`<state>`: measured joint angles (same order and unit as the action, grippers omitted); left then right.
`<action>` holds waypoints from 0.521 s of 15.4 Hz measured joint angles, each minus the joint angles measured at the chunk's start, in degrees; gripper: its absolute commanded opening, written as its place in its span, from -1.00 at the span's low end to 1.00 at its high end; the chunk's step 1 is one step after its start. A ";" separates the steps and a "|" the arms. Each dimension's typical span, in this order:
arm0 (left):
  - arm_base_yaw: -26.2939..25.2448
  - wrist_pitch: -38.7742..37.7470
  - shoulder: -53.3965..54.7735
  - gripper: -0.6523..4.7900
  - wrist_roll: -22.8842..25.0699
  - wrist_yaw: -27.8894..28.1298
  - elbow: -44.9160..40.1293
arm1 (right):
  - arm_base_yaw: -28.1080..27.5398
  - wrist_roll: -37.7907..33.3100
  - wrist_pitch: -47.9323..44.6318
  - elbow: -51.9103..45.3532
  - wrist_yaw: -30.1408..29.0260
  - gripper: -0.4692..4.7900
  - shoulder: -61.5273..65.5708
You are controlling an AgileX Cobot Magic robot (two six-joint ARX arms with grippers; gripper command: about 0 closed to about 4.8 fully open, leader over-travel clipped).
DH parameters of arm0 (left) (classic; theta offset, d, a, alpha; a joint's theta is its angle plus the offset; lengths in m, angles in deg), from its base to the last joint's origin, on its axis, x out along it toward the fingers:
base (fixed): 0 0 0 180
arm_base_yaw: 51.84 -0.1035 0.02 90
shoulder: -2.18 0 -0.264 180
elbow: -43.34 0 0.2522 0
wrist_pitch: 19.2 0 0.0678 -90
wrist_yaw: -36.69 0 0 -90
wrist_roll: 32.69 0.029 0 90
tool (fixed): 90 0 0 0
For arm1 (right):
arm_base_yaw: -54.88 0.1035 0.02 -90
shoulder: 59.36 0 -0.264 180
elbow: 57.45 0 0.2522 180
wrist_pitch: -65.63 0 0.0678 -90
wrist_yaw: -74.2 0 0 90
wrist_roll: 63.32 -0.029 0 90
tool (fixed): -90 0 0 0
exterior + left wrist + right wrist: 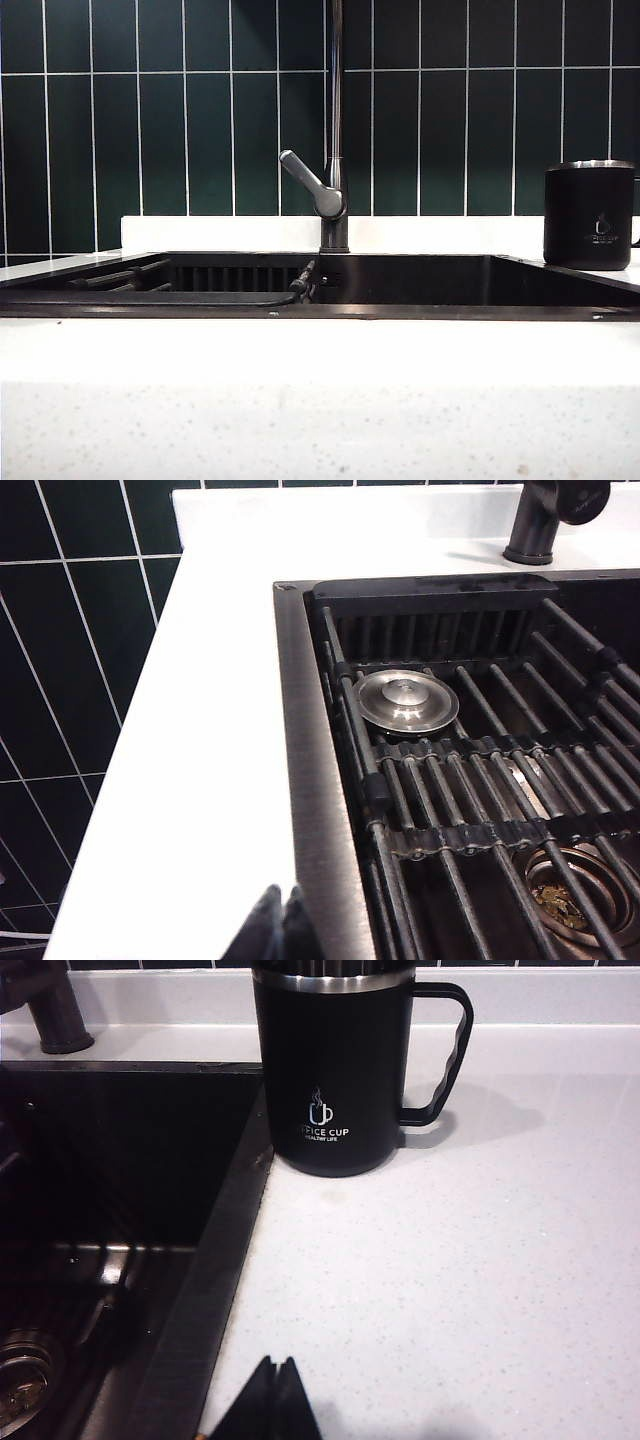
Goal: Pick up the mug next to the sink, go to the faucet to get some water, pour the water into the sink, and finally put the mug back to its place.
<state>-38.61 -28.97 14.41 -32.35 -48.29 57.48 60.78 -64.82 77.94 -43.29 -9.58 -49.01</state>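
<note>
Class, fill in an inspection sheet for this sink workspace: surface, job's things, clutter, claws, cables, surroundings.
Surface: white speckled countertop, bare beside the basin.
Job's things: mug upright on the counter by the sink corner, handle away from the basin; faucet behind the sink, lever angled left.
Clutter: roll-up rack over the sink's left part; metal stopper on top of it.
Claws: left claw shut over the sink's left edge; right claw shut, short of the mug.
Cables: a white one left of the counter.
Surroundings: dark green tiles.
</note>
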 measured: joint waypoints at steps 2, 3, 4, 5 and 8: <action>0.00 -0.02 0.00 -0.78 0.00 0.00 0.00 | 0.00 0.00 0.02 -0.02 0.00 -0.83 0.00; 0.00 -0.15 -0.28 -0.78 0.00 0.00 0.00 | 0.00 0.00 0.00 -0.02 0.00 -0.83 0.00; 0.00 -0.63 -1.51 -0.78 0.00 0.00 -0.02 | 0.00 0.00 0.04 0.00 0.00 -0.83 0.00; 0.00 -0.87 -2.56 -0.78 0.00 0.00 -0.04 | 0.00 0.00 0.02 -0.02 0.00 -0.83 0.00; 0.00 -1.88 -7.67 -0.78 0.07 0.13 -0.04 | 0.00 0.00 0.07 0.00 0.00 -0.83 0.00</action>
<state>-38.61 -30.85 6.74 -32.29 -48.16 57.44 60.78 -64.82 78.01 -43.29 -9.58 -49.01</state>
